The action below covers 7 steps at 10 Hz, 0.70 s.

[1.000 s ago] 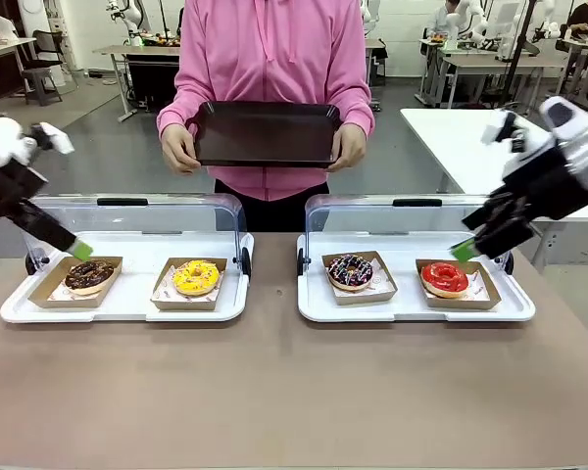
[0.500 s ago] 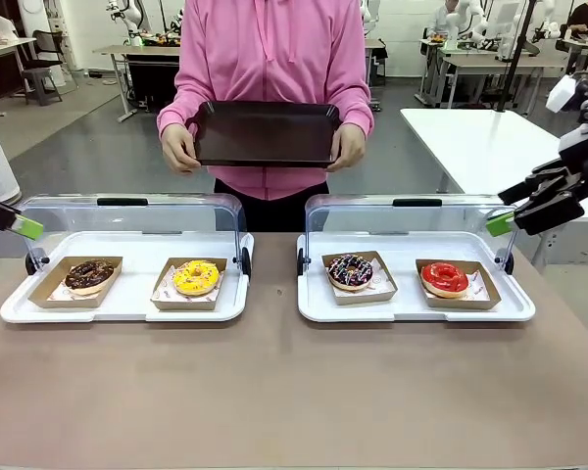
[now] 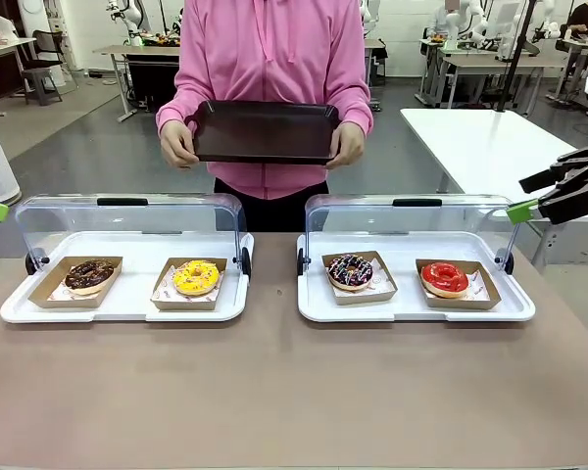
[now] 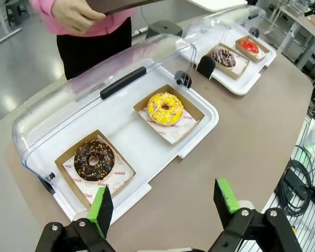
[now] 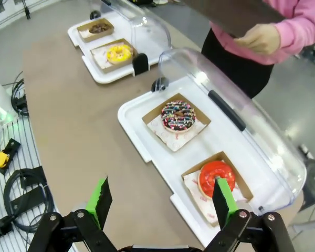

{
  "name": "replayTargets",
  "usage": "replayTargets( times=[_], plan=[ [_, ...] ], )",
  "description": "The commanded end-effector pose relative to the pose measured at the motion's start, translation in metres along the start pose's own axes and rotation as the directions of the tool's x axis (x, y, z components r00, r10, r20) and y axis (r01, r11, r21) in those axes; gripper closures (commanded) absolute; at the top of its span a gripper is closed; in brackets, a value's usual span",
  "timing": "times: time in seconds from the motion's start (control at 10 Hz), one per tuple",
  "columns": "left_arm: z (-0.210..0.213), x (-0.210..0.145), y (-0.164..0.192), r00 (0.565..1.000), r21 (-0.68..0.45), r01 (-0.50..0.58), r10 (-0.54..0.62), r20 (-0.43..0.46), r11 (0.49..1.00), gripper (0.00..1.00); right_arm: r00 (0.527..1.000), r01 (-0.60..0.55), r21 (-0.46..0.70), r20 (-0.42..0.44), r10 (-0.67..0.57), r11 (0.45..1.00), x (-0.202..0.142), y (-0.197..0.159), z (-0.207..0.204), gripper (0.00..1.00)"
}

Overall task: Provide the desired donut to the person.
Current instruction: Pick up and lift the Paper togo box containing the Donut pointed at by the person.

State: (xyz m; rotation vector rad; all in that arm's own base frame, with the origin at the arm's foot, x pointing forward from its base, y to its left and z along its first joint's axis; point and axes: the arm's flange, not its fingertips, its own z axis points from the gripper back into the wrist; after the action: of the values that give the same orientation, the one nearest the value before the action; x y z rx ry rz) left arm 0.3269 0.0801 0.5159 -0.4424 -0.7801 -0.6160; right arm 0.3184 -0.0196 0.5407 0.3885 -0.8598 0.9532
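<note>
Four donuts lie in paper boats under two raised clear lids: chocolate [image 3: 89, 275] and yellow [image 3: 196, 277] on the left white tray [image 3: 127, 308], dark sprinkled [image 3: 350, 270] and red [image 3: 445, 278] on the right white tray [image 3: 412, 311]. The person [image 3: 270, 49] in pink stands behind them, holding a dark tray [image 3: 266, 131] with both hands. My left gripper [image 4: 163, 199] hangs open above the table's edge near the chocolate donut [image 4: 94, 160]. My right gripper [image 3: 531, 196] is open and holds nothing, high beside the right lid, above the red donut [image 5: 216, 178].
Both lids [image 3: 127, 220] stand tilted up at the back of their trays. The brown tabletop [image 3: 274, 392] in front of the trays is bare. A white table [image 3: 470, 147] stands behind on the right. Cables and floor lie beyond the table edges [image 5: 21, 194].
Both arms have drawn back outward and upward from the trays, the left almost off the picture's left edge, the right to the right edge. The donuts have not moved.
</note>
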Motion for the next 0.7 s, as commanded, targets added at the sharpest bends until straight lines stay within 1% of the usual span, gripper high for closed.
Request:
replayTargets(
  times=[0.0,0.2,0.4,0.6],
  plan=[
    [-0.0175,-0.0409,-0.0277,0.999,-0.022,0.016,-0.015,0.039,1.000,0.00,0.997,-0.041,0.045,0.070,0.037,0.998,-0.0240,0.0197,-0.0152,0.00],
    [-0.0147,-0.0376,-0.0275,0.998,-0.025,0.020,-0.019,0.055,0.999,0.00,0.997,-0.038,0.046,0.076,0.035,0.998,-0.0242,0.0185,-0.0178,0.00],
    [-0.0136,-0.0381,-0.0257,0.998,-0.024,0.023,-0.021,0.057,0.999,0.00,0.996,-0.044,0.018,0.077,0.042,0.999,-0.0238,0.0205,-0.0161,0.00],
    [-0.0138,-0.0381,-0.0252,0.998,-0.027,0.028,-0.026,0.054,0.999,0.00,0.997,-0.023,-0.018,0.068,0.024,1.000,-0.0248,0.0194,-0.0154,0.00]
  ],
)
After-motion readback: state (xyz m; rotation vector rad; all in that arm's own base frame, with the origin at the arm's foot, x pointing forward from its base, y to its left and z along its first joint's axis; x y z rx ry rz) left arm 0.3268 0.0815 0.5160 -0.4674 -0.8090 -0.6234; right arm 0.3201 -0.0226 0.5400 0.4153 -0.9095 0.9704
